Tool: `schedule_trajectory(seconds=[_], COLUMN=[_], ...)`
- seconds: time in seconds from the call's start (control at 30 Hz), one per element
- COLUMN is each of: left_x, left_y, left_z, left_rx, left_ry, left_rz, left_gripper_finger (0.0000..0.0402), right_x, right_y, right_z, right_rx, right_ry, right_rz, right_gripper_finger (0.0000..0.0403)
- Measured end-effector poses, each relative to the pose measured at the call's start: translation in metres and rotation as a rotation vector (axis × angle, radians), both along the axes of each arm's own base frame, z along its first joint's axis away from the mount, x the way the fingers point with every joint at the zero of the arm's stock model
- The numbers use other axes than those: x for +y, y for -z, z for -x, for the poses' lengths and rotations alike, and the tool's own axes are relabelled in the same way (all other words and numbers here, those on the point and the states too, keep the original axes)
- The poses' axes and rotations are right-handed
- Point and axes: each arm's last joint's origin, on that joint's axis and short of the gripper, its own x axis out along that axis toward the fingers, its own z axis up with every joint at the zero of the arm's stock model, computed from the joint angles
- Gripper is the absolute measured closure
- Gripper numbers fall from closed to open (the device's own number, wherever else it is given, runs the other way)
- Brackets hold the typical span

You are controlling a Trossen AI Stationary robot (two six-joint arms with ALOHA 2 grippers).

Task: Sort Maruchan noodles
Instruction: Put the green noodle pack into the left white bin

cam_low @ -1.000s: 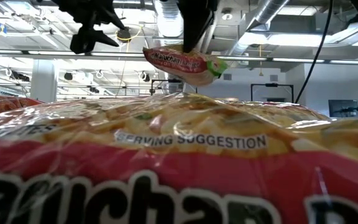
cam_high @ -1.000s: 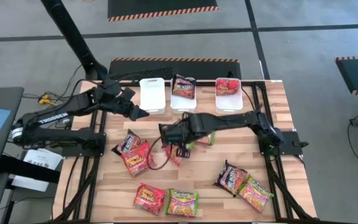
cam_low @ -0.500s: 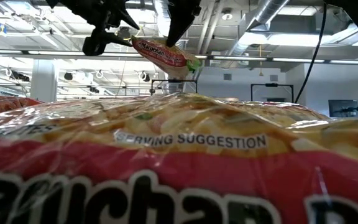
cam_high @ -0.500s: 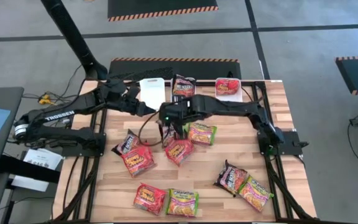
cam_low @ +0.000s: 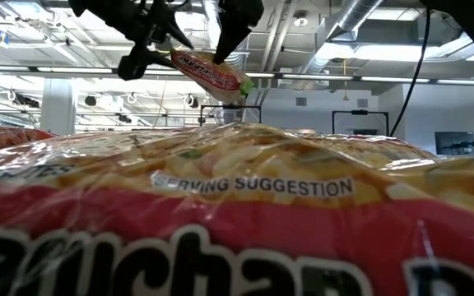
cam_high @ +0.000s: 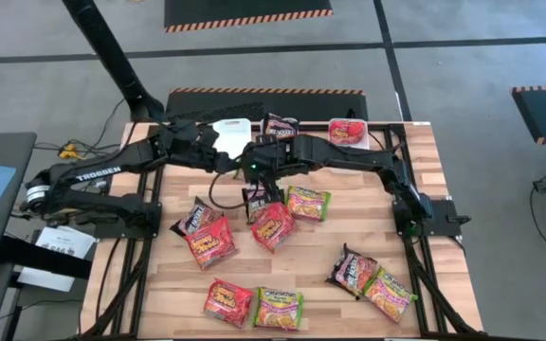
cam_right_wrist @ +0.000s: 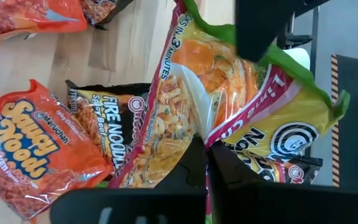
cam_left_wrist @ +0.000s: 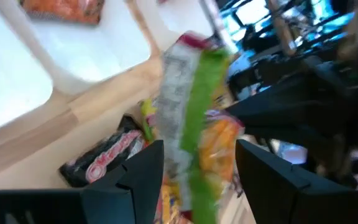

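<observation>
Hanging above the back-centre of the wooden surface, the right hand pinches a green-yellow noodle packet by one edge, its fingers pressed together on the crinkled plastic. In the low view the packet tilts in the air, clear of everything below. The left hand sits just beside it with fingers spread, the packet's green edge lying between them in the left wrist view; contact cannot be told.

Three white trays line the back edge: the left tray partly covered by the arms, the middle tray holding a dark packet, the right tray holding a red packet.

Loose packets on the surface:
- a cluster under and just in front of the hands: dark packet, dark packet, red packet, red packet, green-yellow packet;
- front edge: red packet beside green-yellow packet;
- front right: dark packet touching green-yellow packet.

Open boards remain along the right side and between the clusters.
</observation>
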Motion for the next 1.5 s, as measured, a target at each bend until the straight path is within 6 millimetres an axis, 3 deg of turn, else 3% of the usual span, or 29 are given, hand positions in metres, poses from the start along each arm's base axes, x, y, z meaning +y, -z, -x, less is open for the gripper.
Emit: schedule_trajectory(seconds=[0.57,0.67,1.0,1.33,1.5], left_x=[0.007,0.007,0.007,0.01,0.016], left_y=[0.014,0.013,0.012,0.01,0.003], left_z=[-0.021,-0.022,-0.022,-0.018,-0.009], left_rx=[0.002,-0.011,-0.014,-0.018,-0.04], left_ry=[0.058,0.083,0.118,0.12,0.098], left_rz=[0.015,-0.001,-0.048,-0.073,-0.11], left_gripper_finger=[0.0216,0.0233,0.035,0.036,0.0363], right_x=[-0.004,-0.004,-0.004,-0.011,-0.018], right_y=[0.0,0.0,0.0,-0.001,-0.013], right_z=[0.0,0.0,0.001,0.0,0.01], right_rx=[0.0,0.006,0.011,-0.001,-0.02], right_ry=[-0.01,-0.013,-0.017,-0.001,0.018], right_rz=[0.008,0.009,0.011,0.013,0.016], right_gripper_finger=[0.0397,0.0397,0.037,0.0325,0.0307])
